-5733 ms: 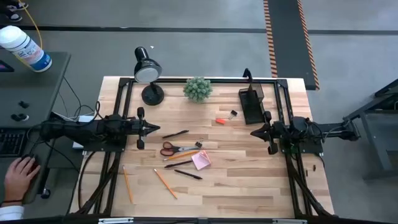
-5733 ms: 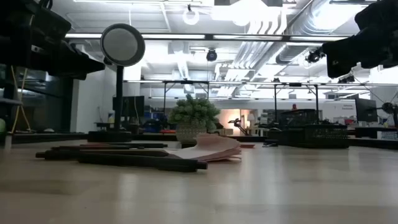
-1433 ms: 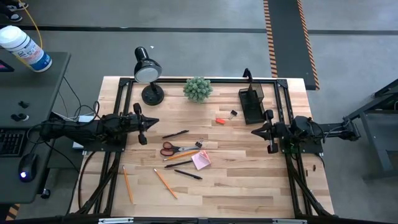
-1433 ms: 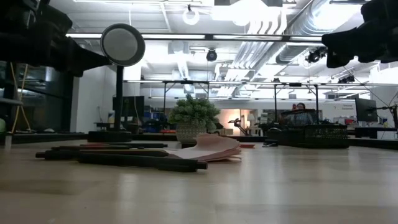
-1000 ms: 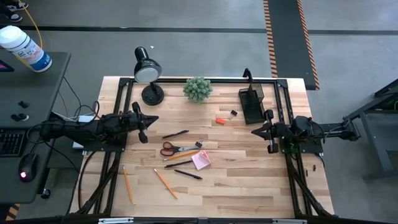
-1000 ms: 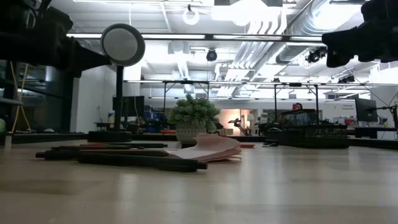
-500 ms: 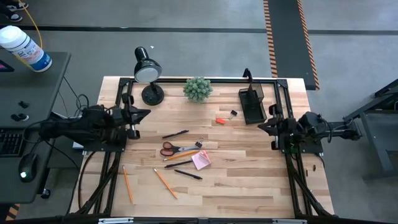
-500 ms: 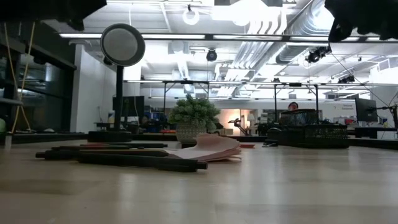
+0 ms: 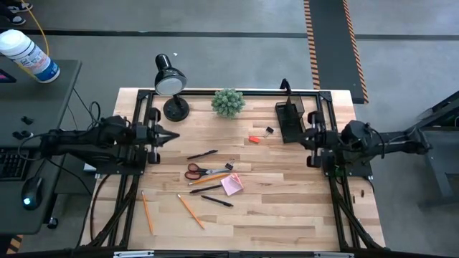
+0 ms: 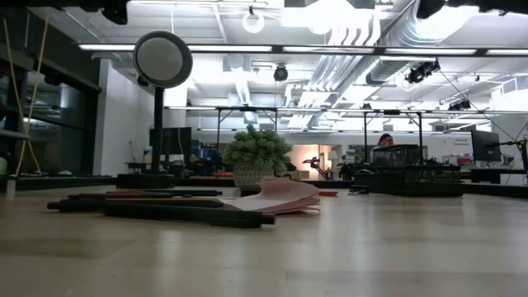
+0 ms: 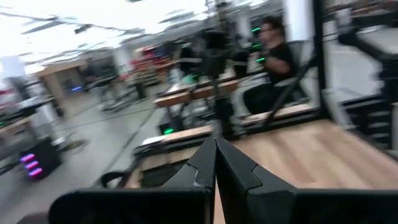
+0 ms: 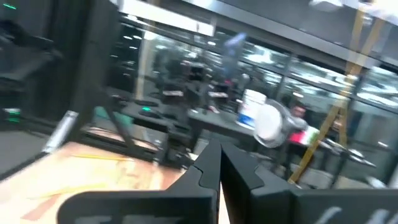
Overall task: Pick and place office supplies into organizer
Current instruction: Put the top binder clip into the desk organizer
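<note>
High view first: the wooden surface (image 9: 287, 208) fills the middle, with both arms moving at its flanks. On the left side, the left end effector (image 9: 156, 135) hangs above the edge, fingers pressed together and pinching nothing; the left wrist view shows the two tips meeting. Opposite it, the right end effector (image 9: 310, 140) sits just beside the organizer, also pressed together and carrying nothing. Along the far edge stand the black desk lamp (image 9: 169, 84) and the small green plant (image 9: 228, 102), and to their right the black mesh organizer (image 9: 290, 120), near the far right corner. Now the office supplies, all loose on the wood, well apart from the organizer: the red-orange-handled scissors (image 9: 203, 171) lie at the centre, an orange pencil (image 9: 212, 178) just beside them, and the pink sticky-note pad (image 9: 232, 185) next to that. A black pen (image 9: 202, 154) lies above the scissors, another black pen (image 9: 216, 201) below the pad. Two more pencils (image 9: 191, 211) lie toward the near left. Smallest of all, the small red piece (image 9: 254, 138) and tiny black clip (image 9: 269, 130) rest near the organizer's left side.
</note>
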